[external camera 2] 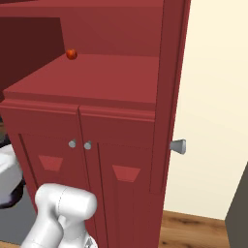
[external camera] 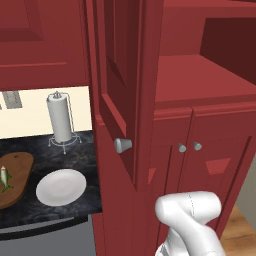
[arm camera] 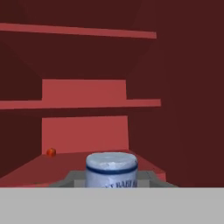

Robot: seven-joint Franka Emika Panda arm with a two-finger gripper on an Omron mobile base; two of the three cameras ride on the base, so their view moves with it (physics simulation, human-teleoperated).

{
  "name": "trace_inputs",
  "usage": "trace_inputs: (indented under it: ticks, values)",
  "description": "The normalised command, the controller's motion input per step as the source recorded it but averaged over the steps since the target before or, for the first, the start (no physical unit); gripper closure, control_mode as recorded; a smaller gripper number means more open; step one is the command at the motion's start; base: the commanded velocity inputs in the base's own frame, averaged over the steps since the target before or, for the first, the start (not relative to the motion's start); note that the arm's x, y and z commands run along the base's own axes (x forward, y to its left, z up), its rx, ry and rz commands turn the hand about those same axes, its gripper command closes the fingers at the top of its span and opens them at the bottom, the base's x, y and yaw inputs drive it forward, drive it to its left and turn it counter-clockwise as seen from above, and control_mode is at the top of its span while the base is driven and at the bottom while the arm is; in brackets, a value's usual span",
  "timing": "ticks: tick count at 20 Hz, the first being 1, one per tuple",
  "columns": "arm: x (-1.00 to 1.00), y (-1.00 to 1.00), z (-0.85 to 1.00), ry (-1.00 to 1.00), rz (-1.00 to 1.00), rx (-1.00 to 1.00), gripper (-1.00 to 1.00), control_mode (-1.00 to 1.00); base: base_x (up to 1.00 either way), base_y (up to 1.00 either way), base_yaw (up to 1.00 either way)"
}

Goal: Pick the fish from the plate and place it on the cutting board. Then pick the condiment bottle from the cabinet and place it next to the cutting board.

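Observation:
The condiment bottle (arm camera: 111, 169) shows its pale blue cap and the top of its label at the bottom of the hand view, close to the camera. My gripper (arm camera: 111, 180) is shut on it, with a grey finger (arm camera: 73, 178) on either side. Behind the bottle lie the shelves of the dark red cabinet (arm camera: 83, 94). The cabinet (external camera: 175, 85) (external camera 2: 101, 82) stands right in front of the base. On the dark counter to the left, the fish (external camera: 5, 178) lies on the brown cutting board (external camera: 17, 170). The white plate (external camera: 61, 186) beside the board is bare.
One upper cabinet door (external camera: 117, 85) stands open toward me, its silver knob (external camera: 122, 145) sticking out; the other open door (external camera 2: 170, 97) is on the right. A small orange ball (external camera 2: 71, 54) (arm camera: 51, 152) rests on the shelf. A paper towel roll (external camera: 60, 119) stands behind the plate.

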Motion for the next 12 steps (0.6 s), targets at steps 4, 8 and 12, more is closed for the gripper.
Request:
trace_inputs:
  ticks: [4, 8, 12]
  values:
    - [-0.39, 0.06, 0.00, 0.00, -0.02, 0.00, 1.00, -1.00, 0.00, 0.00, 0.00]
    - [-0.26, 0.00, 0.00, 0.00, -0.03, 0.00, 1.00, -1.00, 0.00, 0.00, 0.00]
    - [-0.21, 0.00, 0.02, 0.00, -0.03, 0.00, 1.00, -1.00, 0.00, 0.00, 0.00]
